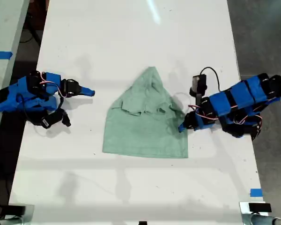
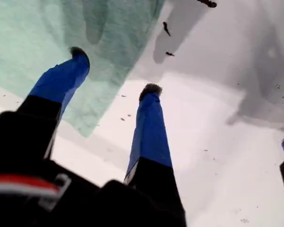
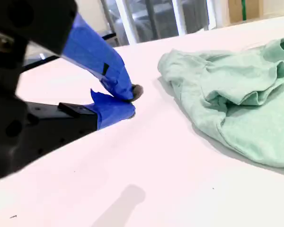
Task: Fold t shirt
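Note:
The pale sage-green t shirt (image 1: 145, 126) lies in the middle of the white table (image 1: 131, 33), its lower part flat and its upper part bunched into a peak. My first gripper (image 1: 182, 126) is at the shirt's edge on the exterior view's right. It is open (image 2: 114, 73), one finger (image 2: 66, 75) over the t shirt (image 2: 38, 38) and the other over bare table. My second gripper (image 1: 90, 92) sits on the exterior view's left, apart from the cloth. Its tips (image 3: 131, 100) are shut on nothing, with the t shirt (image 3: 246, 109) a short way beyond.
Blue tape marks (image 1: 255, 192) sit near the table's front corner on the exterior view's right, and another (image 1: 0, 55) lies on a second table at that view's left. Dark floor borders both long table edges. Cables loop around both arm bases.

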